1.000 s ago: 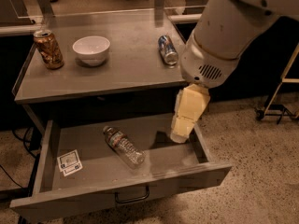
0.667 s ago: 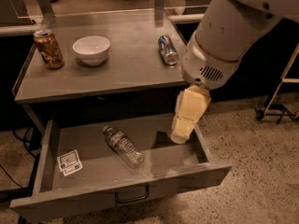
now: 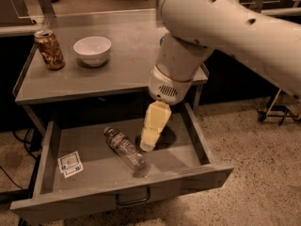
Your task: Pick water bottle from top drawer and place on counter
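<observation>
Top drawer (image 3: 94, 197) holds water bottle (image 3: 125, 148), card (image 3: 70, 164); gripper (image 3: 147, 146) beside bottle.

Brown-gold can (image 3: 49, 50) back left, white bowl (image 3: 92, 50) near it; white card (image 3: 70, 164) lower left

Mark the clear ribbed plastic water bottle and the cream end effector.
Clear ribbed plastic water bottle (image 3: 125, 150): camera view, its ribbed middle.
Cream end effector (image 3: 147, 146): camera view, its tip, inside the grey metal drawer (image 3: 99, 171).

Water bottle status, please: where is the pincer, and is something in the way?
Pincer low inside open drawer, beside water bottle. Bottle lying flat on drawer floor, not lifted. Nothing between them.
</observation>
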Controlling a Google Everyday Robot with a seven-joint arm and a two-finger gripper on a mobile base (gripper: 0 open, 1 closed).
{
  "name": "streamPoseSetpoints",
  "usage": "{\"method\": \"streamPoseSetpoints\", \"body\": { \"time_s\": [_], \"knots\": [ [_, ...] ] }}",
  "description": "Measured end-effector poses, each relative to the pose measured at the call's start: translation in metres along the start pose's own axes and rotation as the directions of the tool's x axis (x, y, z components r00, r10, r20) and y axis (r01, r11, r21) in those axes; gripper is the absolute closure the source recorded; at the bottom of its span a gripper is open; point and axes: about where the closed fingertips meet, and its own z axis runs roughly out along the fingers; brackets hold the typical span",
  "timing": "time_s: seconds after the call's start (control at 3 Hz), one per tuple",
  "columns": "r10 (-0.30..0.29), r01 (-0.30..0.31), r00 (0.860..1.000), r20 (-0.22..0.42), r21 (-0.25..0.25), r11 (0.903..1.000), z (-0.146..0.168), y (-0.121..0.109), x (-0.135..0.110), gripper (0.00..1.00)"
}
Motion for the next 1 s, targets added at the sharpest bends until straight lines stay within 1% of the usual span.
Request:
{"method": "streamPoseSetpoints", "body": {
  "time_s": [0.33, 0.67, 1.0],
  "knots": [
    [0.022, -0.023, 1.000, -0.018, -0.030, 0.9993, 0.024, -0.006, -0.010, 0.00],
    [0.022, -0.023, 1.000, -0.018, -0.030, 0.9993, 0.024, -0.006, -0.010, 0.00],
    [0.066, -0.066, 0.998, -0.016, -0.062, 0.9958, 0.049, 0.003, -0.011, 0.00]
  ]
}}
